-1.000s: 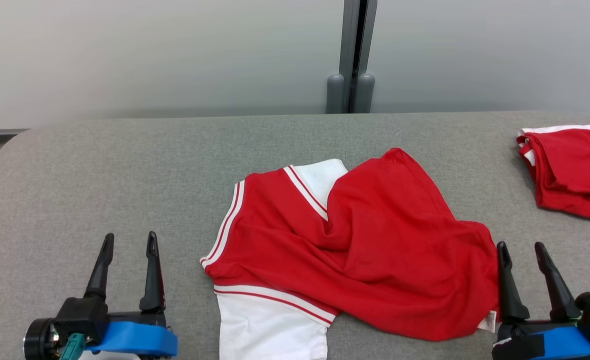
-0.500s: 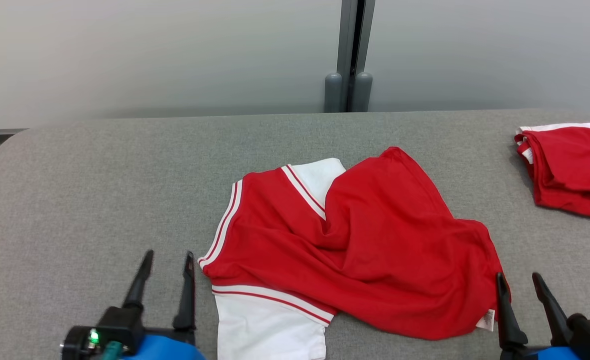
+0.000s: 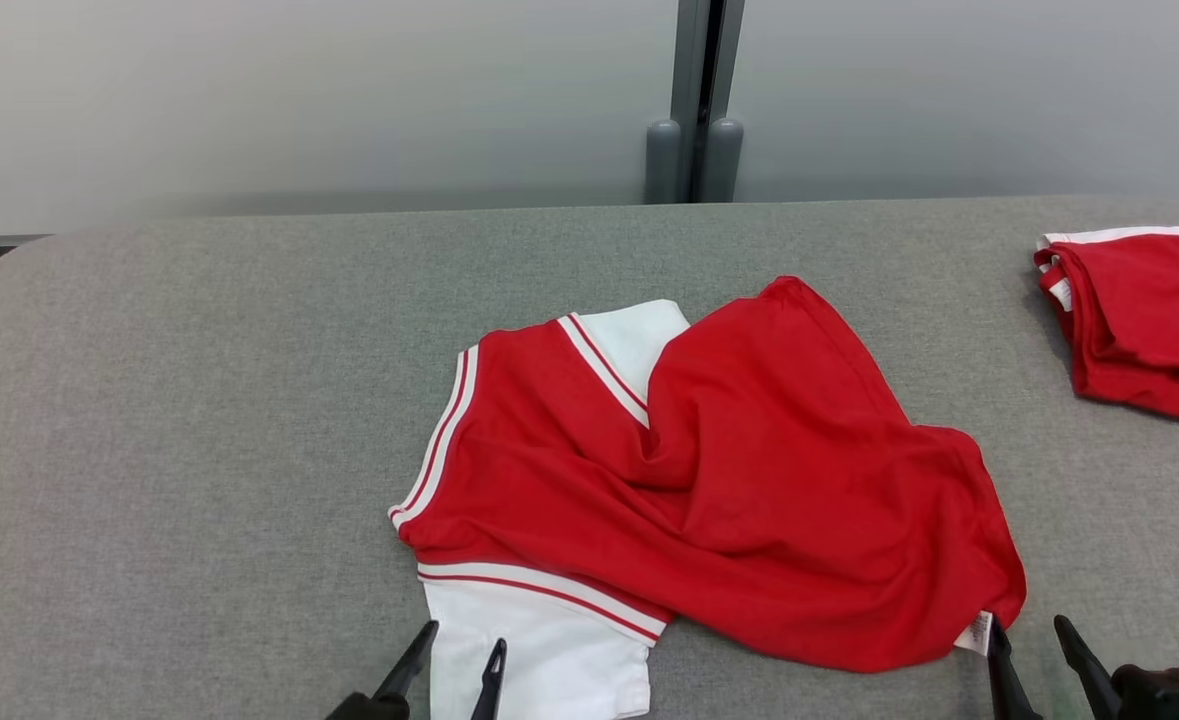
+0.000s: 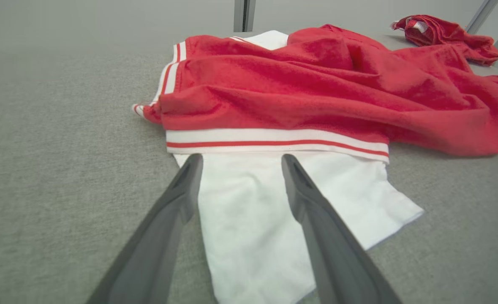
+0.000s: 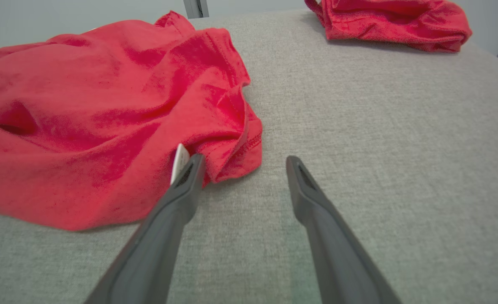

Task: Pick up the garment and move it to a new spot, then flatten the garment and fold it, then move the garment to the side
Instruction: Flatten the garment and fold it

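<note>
Head view: the garment, red with white panels and red-and-white striped trim, lies crumpled at the middle of the grey worktop, reaching toward the near edge. The left pincer rises from the near edge with its fingers spread; its tips lie over the near-left corner of the garment's white panel. The right pincer, also spread, stands at the near edge just beside the garment's near-right corner, where a small white label hangs from the hem. A second red garment, bunched, lies at the right edge of the worktop, well apart from the first. A grey post stands against the wall behind the far edge. Left wrist view: the left pincer has both fingers apart with nothing gripped; the white panel lies between and beneath them, and the fingertips end just short of the striped band. Contact with the cloth cannot be determined. Right wrist view: the right pincer is spread and grips nothing. One finger sits against the label at the folded red hem; the other is over bare worktop. The second red garment lies at the far right corner.
</note>
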Robot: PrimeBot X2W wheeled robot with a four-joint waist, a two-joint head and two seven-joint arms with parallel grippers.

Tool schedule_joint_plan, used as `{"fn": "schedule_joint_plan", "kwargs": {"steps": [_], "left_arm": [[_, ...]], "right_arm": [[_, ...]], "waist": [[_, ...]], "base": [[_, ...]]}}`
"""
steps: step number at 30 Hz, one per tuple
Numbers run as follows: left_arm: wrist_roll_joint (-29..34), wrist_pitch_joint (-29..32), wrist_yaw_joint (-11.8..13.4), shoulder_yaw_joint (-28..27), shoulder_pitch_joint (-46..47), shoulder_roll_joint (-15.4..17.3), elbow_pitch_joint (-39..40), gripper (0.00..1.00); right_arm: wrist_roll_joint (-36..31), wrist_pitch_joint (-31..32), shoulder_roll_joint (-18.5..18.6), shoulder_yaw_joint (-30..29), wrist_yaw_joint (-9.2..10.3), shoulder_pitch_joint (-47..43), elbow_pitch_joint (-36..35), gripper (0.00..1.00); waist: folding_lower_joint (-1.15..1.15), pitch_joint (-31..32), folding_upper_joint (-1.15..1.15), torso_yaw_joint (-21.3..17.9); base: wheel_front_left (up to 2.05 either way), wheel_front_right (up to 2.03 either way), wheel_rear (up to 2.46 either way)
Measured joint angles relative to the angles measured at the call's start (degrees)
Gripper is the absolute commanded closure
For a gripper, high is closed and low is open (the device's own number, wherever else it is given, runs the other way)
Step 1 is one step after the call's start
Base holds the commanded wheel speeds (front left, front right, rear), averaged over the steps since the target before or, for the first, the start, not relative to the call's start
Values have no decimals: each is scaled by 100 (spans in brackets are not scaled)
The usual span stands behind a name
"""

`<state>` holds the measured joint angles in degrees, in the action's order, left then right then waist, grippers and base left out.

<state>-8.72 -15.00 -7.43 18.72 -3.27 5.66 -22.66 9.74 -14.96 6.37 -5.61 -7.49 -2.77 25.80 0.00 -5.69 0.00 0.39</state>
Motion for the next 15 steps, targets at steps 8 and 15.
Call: {"fn": "schedule_joint_plan", "kwargs": {"steps": [8,15], "left_arm": [[-243,0,-1,310,-9,124,-365,0],[-350,0,-1,188,19,145,-467,0]], "right_arm": [[-21,0,33,52,0,181,71,0],[-116,0,104,183,0,279,164,0]], "waist": [[0,-94,0,14],[0,-136,0,21]], "base": [[0,0,0],[0,0,0]]}}
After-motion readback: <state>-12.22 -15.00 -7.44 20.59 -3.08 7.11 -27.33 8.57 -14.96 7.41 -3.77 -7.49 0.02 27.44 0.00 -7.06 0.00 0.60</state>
